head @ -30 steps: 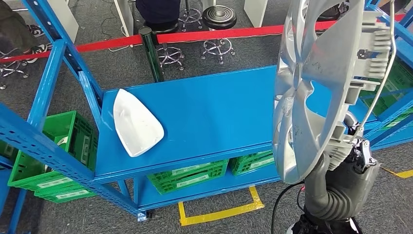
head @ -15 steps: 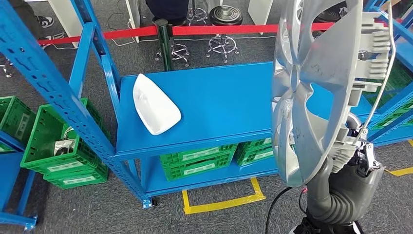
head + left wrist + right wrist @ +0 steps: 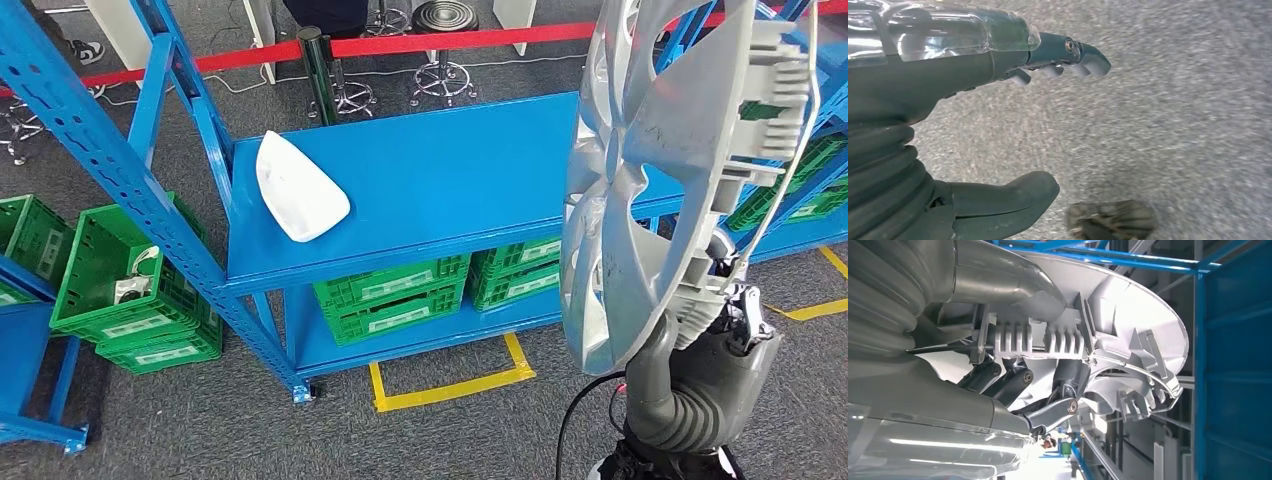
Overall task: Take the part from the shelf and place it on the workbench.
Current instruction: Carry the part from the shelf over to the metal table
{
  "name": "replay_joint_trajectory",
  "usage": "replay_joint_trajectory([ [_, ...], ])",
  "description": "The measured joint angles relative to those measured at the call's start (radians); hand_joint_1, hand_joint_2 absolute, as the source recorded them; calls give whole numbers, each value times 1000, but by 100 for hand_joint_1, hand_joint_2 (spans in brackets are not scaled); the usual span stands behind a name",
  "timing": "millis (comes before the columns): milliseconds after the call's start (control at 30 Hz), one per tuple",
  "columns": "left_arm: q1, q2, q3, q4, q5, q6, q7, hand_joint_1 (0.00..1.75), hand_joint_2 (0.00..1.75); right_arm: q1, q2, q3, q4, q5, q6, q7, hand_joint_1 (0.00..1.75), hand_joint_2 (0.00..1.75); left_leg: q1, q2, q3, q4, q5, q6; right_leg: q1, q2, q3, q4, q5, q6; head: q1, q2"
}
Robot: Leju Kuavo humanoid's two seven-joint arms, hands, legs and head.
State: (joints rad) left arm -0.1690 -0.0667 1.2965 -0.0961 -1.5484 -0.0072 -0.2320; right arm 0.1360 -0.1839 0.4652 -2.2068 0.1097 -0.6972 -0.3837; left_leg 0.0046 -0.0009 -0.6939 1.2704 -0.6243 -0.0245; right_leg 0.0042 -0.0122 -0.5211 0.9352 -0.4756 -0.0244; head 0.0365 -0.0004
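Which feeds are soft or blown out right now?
Left wrist view: carpet smeared by motion blur, left hand sharper. Right wrist view: overexposed glare near the bottom edge, hubcap crisp. Head view: evenly lit, sharp, hubcap blocks the right side.

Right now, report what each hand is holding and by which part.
The right hand grips the silver plastic wheel cover by its rim, at the ribbed clips on the back. The left hand holds nothing.

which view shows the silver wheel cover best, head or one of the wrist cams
The head view: the wheel cover stands nearly edge-on, its spoked face and rear clips visible, with the right hand gripping its lower rim. The right wrist view gives a close look at its ribbed back. The left wrist view shows the left hand over carpet.
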Motion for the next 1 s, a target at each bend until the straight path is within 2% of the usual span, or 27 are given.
replay_joint_trajectory([
  [33,0,0,0,0,-1,0,1,0,175,0,0,0,1,-2,0,-1,175,175,3,0,18,7,20,-4,-2,-1,-18,7,9,4,-4,0],
  [67,0,0,1,0,-3,1,3,0,175,0,0,0,1,-3,0,-1,175,175,6,1,52,-18,51,-8,-5,-2,-37,17,16,8,-7,0],
  [100,-1,0,1,0,-4,1,4,0,175,1,0,0,2,-5,0,-2,175,175,9,1,102,-74,75,-10,-7,-3,-54,29,21,13,-10,0],
  [133,-2,0,1,0,-5,1,5,0,175,1,0,0,1,-5,0,-2,175,175,10,1,157,-147,80,-12,-8,-3,-71,43,26,18,-13,0],
  [167,-3,0,1,0,-7,2,5,0,175,2,0,0,1,-6,0,-2,175,175,10,1,201,-212,71,-9,-8,-3,-83,54,30,23,-15,0],
  [200,-5,0,1,0,-7,2,5,0,175,2,0,0,1,-6,0,-2,175,175,8,0,227,-258,56,-3,-9,-4,-91,62,35,29,-16,0],
  [233,-5,0,1,0,-8,2,5,0,175,3,0,0,1,-6,0,-3,175,175,5,-1,235,-279,46,6,-9,-4,-96,66,41,36,-17,0],
  [300,-5,-1,1,0,-8,2,5,0,175,4,0,0,1,-6,0,-4,175,175,3,-1,221,-283,57,28,-13,-3,-104,69,47,49,-18,0],
  [333,-5,-1,1,0,-9,2,5,0,175,5,0,0,1,-7,0,-4,175,175,4,-1,211,-284,67,38,-15,-1,-111,80,28,55,-17,0],
  [367,-5,-2,1,0,-9,2,5,0,175,5,0,0,1,-8,0,-4,175,175,6,0,199,-285,80,46,-16,1,-121,109,-10,61,-15,0],
  [400,-6,-2,1,0,-10,2,5,0,175,6,0,0,1,-8,0,-4,175,175,6,0,186,-285,91,52,-17,3,-132,158,-64,65,-13,0],
  [433,-6,-2,1,0,-10,2,4,0,175,6,0,0,1,-8,0,-4,175,175,5,-1,171,-285,104,55,-17,3,-143,220,-117,68,-10,0],
  [467,-6,-2,1,0,-10,2,4,0,175,5,0,0,2,-9,0,-4,175,175,4,-1,155,-284,116,56,-18,3,-150,282,-154,70,-9,0],
  [500,-5,-2,1,0,-11,3,4,0,175,5,0,0,2,-10,0,-4,175,175,3,-1,139,-282,129,56,-18,4,-148,326,-166,70,-8,0],
  [533,-5,-3,1,0,-11,3,4,0,175,5,0,0,2,-11,0,-4,175,175,2,-1,123,-281,141,55,-18,4,-134,341,-155,68,-7,0],
  [567,-5,-3,1,0,-11,3,4,0,175,5,0,0,2,-13,0,-4,175,175,1,-1,108,-279,151,53,-17,5,-105,321,-127,65,-7,0],
  [600,-5,-3,1,0,-12,3,4,0,175,5,0,0,2,-13,0,-4,175,175,0,-1,95,-278,161,50,-16,6,-60,267,-99,60,-6,0],
  [633,-5,-4,1,0,-12,3,4,0,175,5,0,0,2,-14,0,-4,175,175,-1,-1,86,-276,170,47,-15,8,-2,190,-81,54,-5,0],
  [667,-5,-4,1,0,-12,3,4,0,175,4,0,0,1,-14,0,-4,175,175,-2,0,79,-275,178,42,-13,9,53,109,-77,48,-4,0],
  [700,-5,-4,2,0,-12,3,3,0,175,3,0,0,1,-14,0,-4,175,175,-4,1,74,-275,188,37,-11,11,94,45,-82,44,-4,0],
  [733,-5,-4,2,0,-12,3,3,0,175,2,0,0,1,-14,0,-4,175,175,-4,3,70,-275,197,31,-9,12,115,7,-89,40,-4,0],
  [800,-4,-4,1,0,-12,3,3,0,175,2,0,0,1,-15,0,-4,175,175,-3,7,61,-276,211,19,-8,10,108,-11,-83,32,-7,0],
  [833,-3,-3,1,0,-12,3,3,0,175,2,0,0,1,-15,0,-4,175,175,-3,8,53,-268,196,14,-9,8,97,-12,-73,25,-9,0],
  [867,-2,-3,2,0,-12,3,3,0,175,2,0,0,1,-15,0,-4,175,175,-2,7,42,-243,163,9,-10,5,85,-13,-61,17,-14,0],
  [933,-2,-3,1,1,-13,3,3,0,175,3,0,0,2,-15,0,-5,175,175,2,4,9,-135,58,3,-8,2,57,-10,-40,7,-26,0],
  [967,-2,-3,1,1,-13,3,4,0,175,3,0,0,2,-15,0,-5,175,175,3,3,-6,-67,17,2,-5,1,41,-6,-30,4,-31,0],
  [1000,-2,-3,1,2,-13,3,4,0,175,3,0,0,2,-15,0,-5,175,175,3,1,-12,-11,-1,1,-2,0,23,0,-20,3,-33,0],
])
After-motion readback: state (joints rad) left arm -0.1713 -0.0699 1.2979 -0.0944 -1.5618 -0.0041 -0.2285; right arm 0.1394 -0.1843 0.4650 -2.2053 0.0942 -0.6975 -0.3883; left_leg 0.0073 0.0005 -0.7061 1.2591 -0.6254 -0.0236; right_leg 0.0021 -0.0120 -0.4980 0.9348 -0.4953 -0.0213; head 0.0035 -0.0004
